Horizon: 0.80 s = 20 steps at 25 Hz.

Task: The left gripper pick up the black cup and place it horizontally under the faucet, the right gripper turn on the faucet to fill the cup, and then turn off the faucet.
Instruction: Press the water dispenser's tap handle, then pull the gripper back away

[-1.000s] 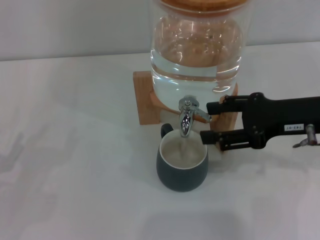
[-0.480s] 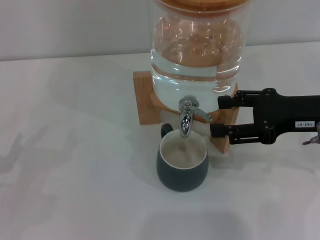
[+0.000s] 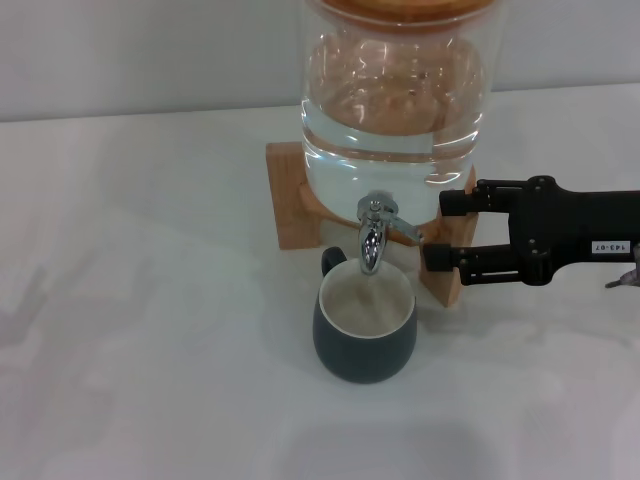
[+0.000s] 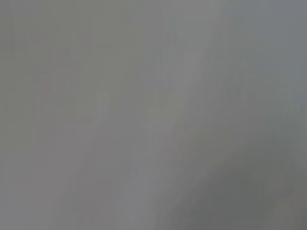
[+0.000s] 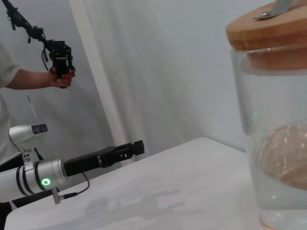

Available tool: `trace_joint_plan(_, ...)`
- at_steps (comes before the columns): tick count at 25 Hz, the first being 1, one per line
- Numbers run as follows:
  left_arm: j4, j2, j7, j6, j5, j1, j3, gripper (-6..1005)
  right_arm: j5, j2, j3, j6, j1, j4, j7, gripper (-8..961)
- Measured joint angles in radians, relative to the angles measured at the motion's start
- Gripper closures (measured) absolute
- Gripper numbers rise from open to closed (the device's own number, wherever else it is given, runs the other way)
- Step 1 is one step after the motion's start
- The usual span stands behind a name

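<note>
Backing the right end effector (image 3: 434,230) off the faucet (image 3: 374,232) since a second ago, then barely shifting over the last half-second; now sitting just beside the lever, fingers spread, holding nothing. Reading that as valve already opened and arm waiting on the fill; shutoff not yet done. Sitting upright on the counter (image 3: 150,300) directly under the spout: black cup (image 3: 365,322), handle toward the wooden stand (image 3: 290,195), pale liquid showing partway up the cream interior, thin stream hard to confirm. Holding clear water to roughly two-thirds: glass jar (image 3: 395,110). Parking the left end effector (image 5: 136,147) well apart past the counter edge; fingers partly open.
</note>
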<state>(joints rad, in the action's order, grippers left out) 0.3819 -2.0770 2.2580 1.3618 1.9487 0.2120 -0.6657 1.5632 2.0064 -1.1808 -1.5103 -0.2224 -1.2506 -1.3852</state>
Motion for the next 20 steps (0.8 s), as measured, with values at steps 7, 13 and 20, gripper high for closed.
trace_joint_plan(7, 0.0, 0.0, 0.0, 0.0, -0.001, 0.002, 0.0, 347, 0.0, 0.0, -0.002, 0.001, 0.0, 0.002, 0.0, 173)
trace_joint_plan(13, 0.0, -0.001, -0.003, 0.002, -0.001, 0.004, 0.0, 347, 0.0, 0.0, -0.001, 0.001, 0.001, 0.002, 0.0, 173)
trace_joint_plan(20, -0.008, -0.002, -0.002, 0.002, -0.002, 0.008, 0.0, 347, 0.0, 0.001, -0.007, 0.001, 0.002, 0.0, 0.0, 173)
